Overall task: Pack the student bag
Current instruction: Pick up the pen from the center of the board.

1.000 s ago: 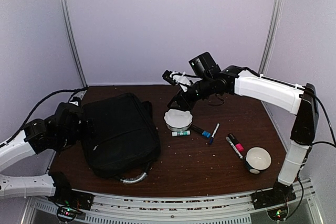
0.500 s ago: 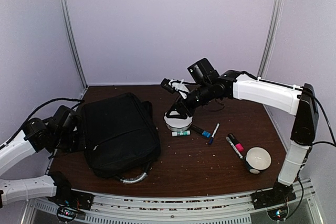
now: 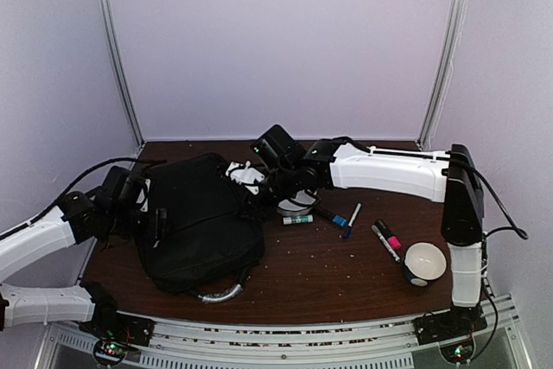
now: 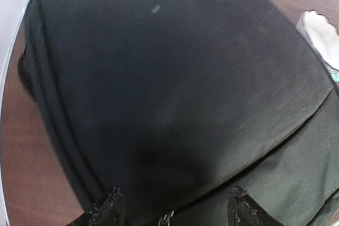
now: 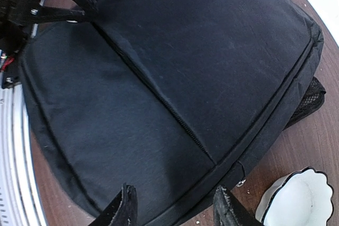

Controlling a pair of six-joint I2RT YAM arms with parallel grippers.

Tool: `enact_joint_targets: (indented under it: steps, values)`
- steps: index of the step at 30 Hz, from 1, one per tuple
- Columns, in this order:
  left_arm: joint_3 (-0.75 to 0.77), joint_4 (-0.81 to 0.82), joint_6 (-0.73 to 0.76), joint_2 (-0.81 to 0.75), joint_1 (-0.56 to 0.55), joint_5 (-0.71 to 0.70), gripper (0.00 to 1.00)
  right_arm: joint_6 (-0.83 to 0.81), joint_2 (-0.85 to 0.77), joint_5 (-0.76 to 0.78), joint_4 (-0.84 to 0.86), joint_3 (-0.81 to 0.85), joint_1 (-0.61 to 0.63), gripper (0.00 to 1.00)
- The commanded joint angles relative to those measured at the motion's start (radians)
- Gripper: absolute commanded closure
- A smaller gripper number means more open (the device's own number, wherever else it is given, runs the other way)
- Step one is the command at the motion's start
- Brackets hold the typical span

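The student bag [image 3: 203,218] lies flat on the left half of the brown table, its silvery-grey handle [image 3: 223,294] towards the near edge. It fills the left wrist view [image 4: 169,93] and most of the right wrist view [image 5: 175,72]. My left gripper [image 3: 155,218] hovers over the bag's left side, open [image 4: 175,210], with a metal zip pull [image 4: 167,218] between its fingers. My right gripper [image 3: 249,189] hangs open over the bag's right edge [image 5: 176,202], above the seam and a zip line [image 5: 183,125]. Neither holds anything.
A white scalloped bowl [image 3: 298,206] sits just right of the bag, partly under the right arm [image 5: 296,199]. Just in front of it lies a green-capped marker [image 3: 298,219], and right of it a blue marker [image 3: 331,216], a white pen [image 3: 352,216] and a pink marker [image 3: 389,235]. A round white bowl [image 3: 425,261] stands near right.
The right arm has swung left and down, from above the scalloped bowl to the bag's right edge. The left gripper has moved right, over the bag's left side.
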Motion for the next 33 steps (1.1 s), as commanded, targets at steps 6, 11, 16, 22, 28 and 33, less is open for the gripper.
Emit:
enact_joint_targets:
  steps: [6,11,16,22,28,33]
  values:
    - [0.025,0.350,0.384,0.203,-0.064,0.060,0.32,0.003,-0.045,0.062,-0.009,-0.051,-0.025,0.49]
    - [0.071,0.353,0.454,0.330,-0.116,0.039,0.32,0.015,-0.056,0.028,-0.026,-0.076,-0.039,0.49]
    - [0.108,0.352,0.473,0.380,-0.131,0.020,0.32,0.029,-0.060,0.004,-0.031,-0.076,-0.051,0.48]
    - [0.169,0.267,0.498,0.418,-0.165,0.082,0.31,0.033,-0.064,-0.012,-0.034,-0.076,-0.054,0.48]
    - [0.232,0.200,0.466,0.515,-0.183,-0.047,0.33,0.044,-0.078,-0.046,-0.054,-0.079,-0.076,0.48]
    - [0.265,0.222,0.459,0.502,-0.185,-0.089,0.33,0.016,-0.140,-0.021,-0.087,-0.144,-0.135,0.48]
